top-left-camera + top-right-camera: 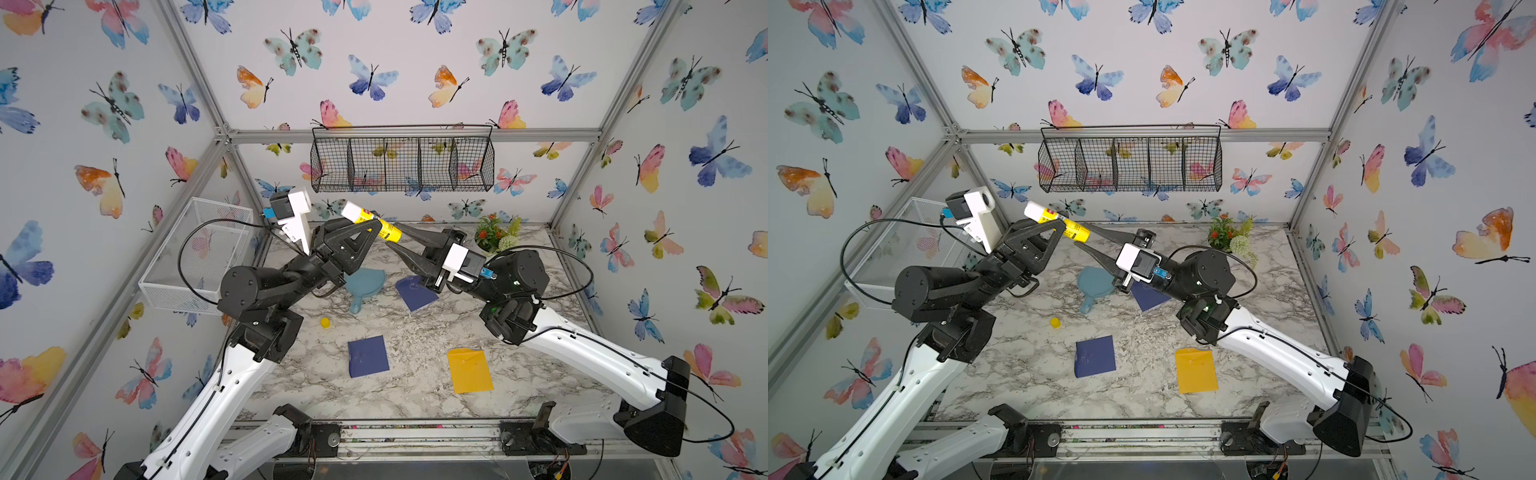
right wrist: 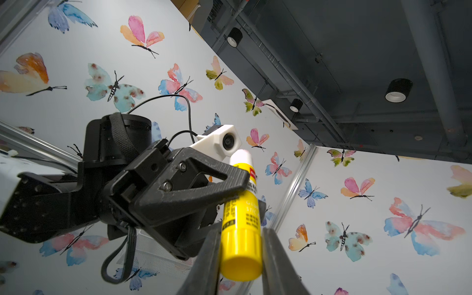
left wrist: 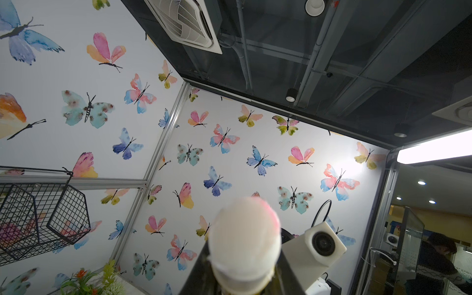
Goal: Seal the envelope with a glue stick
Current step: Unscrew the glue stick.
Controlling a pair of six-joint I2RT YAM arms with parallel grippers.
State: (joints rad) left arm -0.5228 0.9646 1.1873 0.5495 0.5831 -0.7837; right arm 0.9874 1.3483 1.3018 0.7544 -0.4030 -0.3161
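At the near edge of the bench (image 1: 316, 395), a yellow envelope (image 1: 469, 371) lies flat on the robot's right, and a navy envelope (image 1: 368, 356) lies flat toward the middle, apart from it. Just beyond the navy one, a small yellow cap (image 1: 325, 322) sits alone on the marble. Farther back lie a blue handled dish (image 1: 363, 286) and a second navy envelope (image 1: 413, 295), partly hidden under the right arm. Above these, clear of the bench, the glue stick (image 1: 360, 215) hangs tilted between both arms, its white end raised toward the left. The left gripper (image 1: 375, 226) has its jaws clamped across the stick's middle, and the right gripper (image 1: 392, 235) has its jaws closed on the yellow base end. Behind them stand a small potted plant (image 1: 496, 232), a white mesh bin (image 1: 199, 257) at the left, and a black wire basket (image 1: 403, 164) hung on the back wall.
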